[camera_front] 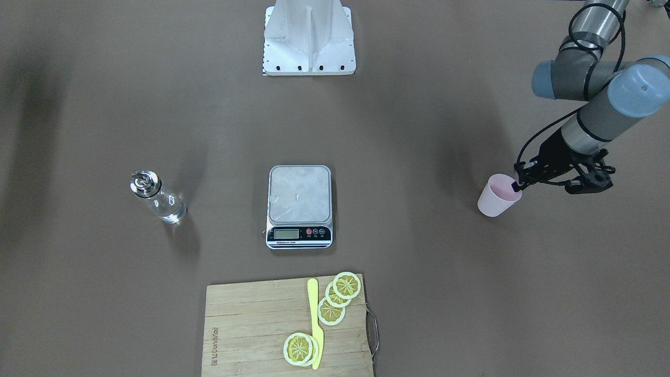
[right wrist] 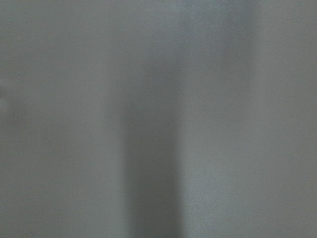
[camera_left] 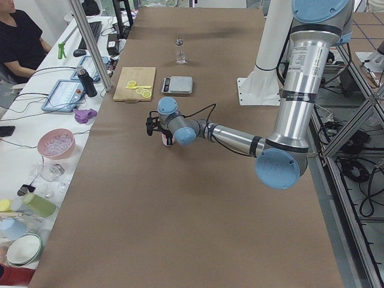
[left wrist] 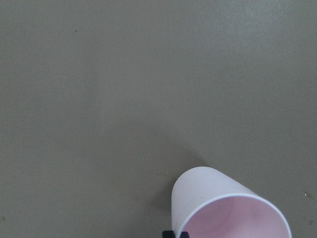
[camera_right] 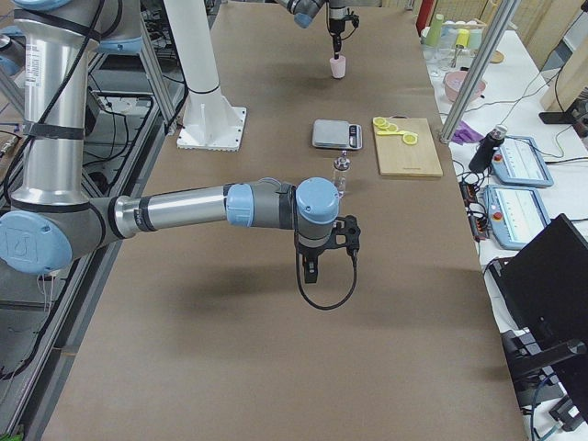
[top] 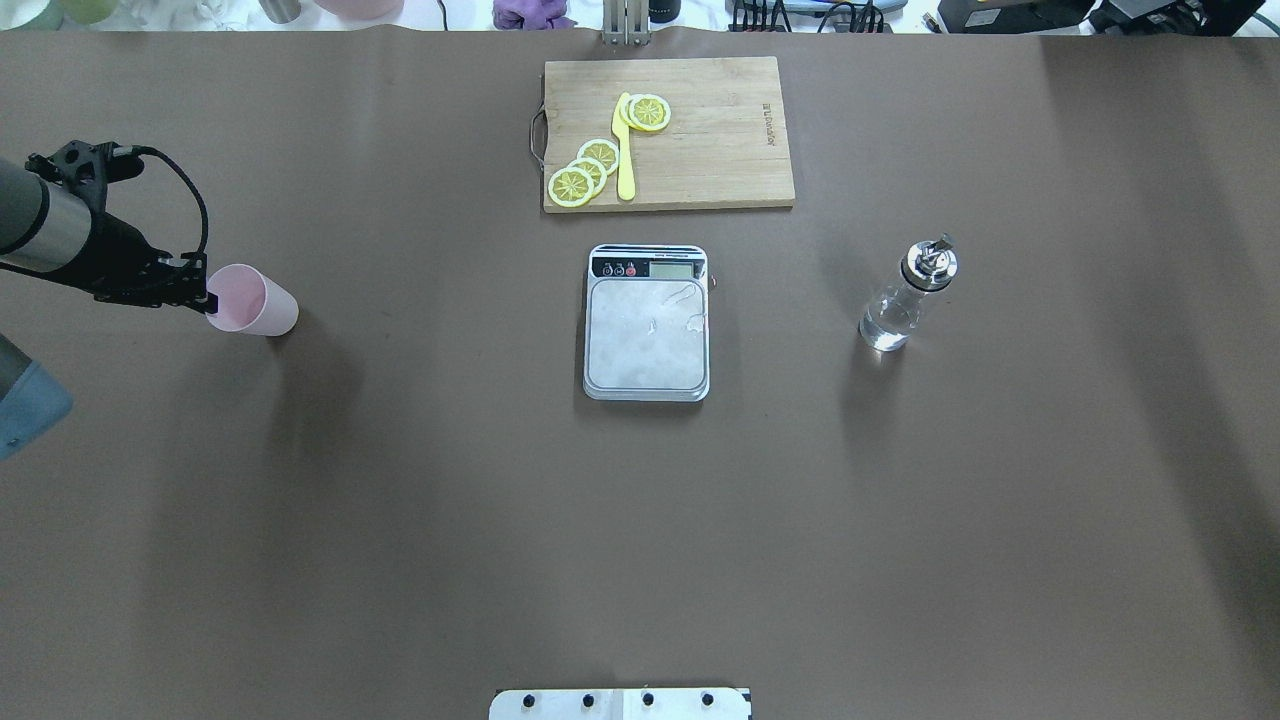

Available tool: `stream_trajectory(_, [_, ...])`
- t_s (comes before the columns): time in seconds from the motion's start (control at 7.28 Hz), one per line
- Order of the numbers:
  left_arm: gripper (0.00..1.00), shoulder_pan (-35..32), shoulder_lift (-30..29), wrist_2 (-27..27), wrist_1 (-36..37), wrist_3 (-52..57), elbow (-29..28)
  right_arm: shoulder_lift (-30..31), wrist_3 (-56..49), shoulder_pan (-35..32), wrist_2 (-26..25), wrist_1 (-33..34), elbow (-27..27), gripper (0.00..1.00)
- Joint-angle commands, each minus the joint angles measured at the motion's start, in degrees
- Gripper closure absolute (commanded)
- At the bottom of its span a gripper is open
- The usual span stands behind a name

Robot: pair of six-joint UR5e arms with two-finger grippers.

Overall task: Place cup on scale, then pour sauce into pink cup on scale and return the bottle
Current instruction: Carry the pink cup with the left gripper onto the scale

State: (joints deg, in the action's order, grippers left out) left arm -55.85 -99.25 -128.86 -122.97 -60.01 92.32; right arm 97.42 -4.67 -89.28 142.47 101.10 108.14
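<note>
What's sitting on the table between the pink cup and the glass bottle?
The kitchen scale, roughly midway between the pink cup and the glass bottle, its platform empty. The overhead view shows it; otherwise that stretch is bare table.

Cutting board [camera_front: 251, 324]: burnt-in brand stamp along the edge at 9 o'clock in the front-facing view; it seems to read "Joyoung", not certain.
Scale [camera_front: 300, 195]: small print on the black strip at 6 o'clock, too small to read.
</note>
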Motion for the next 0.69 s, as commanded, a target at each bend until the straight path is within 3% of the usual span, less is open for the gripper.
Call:
stream_trajectory(0.0, [1.00, -0.4, -0.7, -3.3, 5.5, -0.1, 3.1, 0.0, 0.0, 0.1, 0.0, 0.0, 0.1, 0.00])
stream_trajectory(0.41, [1.00, -0.7, -17.4, -3.9, 34.4, -2.5, 8.0, -2.8, -0.2, 0.4, -0.5, -1.3, 1.4, 0.00])
stream_trajectory(0.55, [1.00, -0.1, -22.0, -3.9, 37.7, -6.7, 8.0, -4.4, -0.2, 0.8, -0.7, -2.5, 2.8, 0.00])
